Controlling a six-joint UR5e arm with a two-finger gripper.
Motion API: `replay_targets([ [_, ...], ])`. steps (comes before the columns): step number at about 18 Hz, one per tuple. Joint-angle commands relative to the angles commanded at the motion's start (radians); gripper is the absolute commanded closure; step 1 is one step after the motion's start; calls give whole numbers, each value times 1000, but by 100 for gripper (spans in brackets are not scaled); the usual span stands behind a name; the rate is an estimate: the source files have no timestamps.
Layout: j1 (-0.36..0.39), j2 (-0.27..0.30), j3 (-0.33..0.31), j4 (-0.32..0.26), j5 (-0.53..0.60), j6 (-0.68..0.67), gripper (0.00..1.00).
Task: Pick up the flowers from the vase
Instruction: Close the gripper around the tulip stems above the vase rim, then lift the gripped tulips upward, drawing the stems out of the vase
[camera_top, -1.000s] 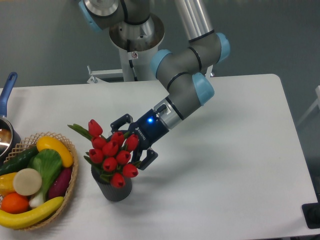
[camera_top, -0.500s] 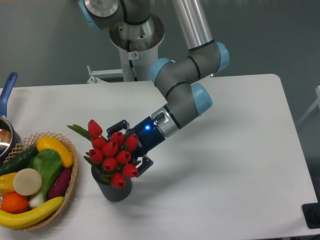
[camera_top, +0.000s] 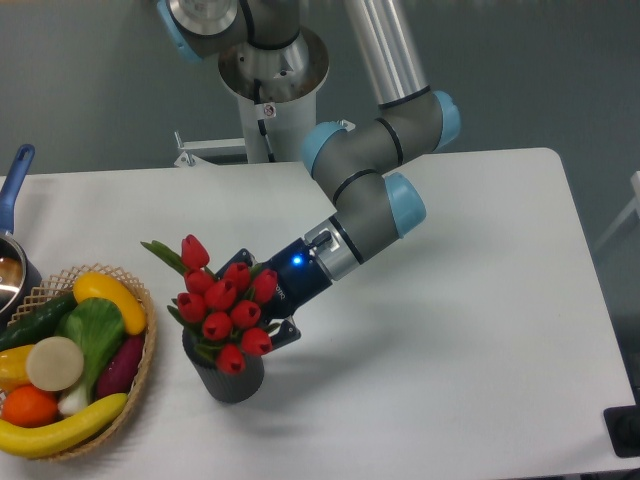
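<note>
Change: over the last second the gripper has pushed in from the right and its fingers have drawn together; where they stood wide apart beside the bunch, they now sit tight against it, mostly hidden behind the buds.
Bunch: the flowers have shifted a little, the tallest bud and its leaf sitting slightly higher and further right than before.
Gripper state: looks clamped on the tulip bunch just below the heads, though the contact itself is hidden by the blooms.
Flowers' place: in the vase, near the front left of the table, stems not yet lifted out.
Meaning: my guess is that the grasp is made and the lift is next; a straight pull upward should free the stems.
Nearby: a wicker basket of toy fruit and vegetables just left of the vase; a blue-handled pot at the far left edge.
In the way: nothing above the bunch; the basket sits close.
</note>
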Motion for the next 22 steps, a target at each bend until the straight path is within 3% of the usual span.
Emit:
replay_targets([
  [7, 5, 5, -5, 0, -3, -28, 60],
  [22, 15, 115, 0, 0, -3, -210, 60],
])
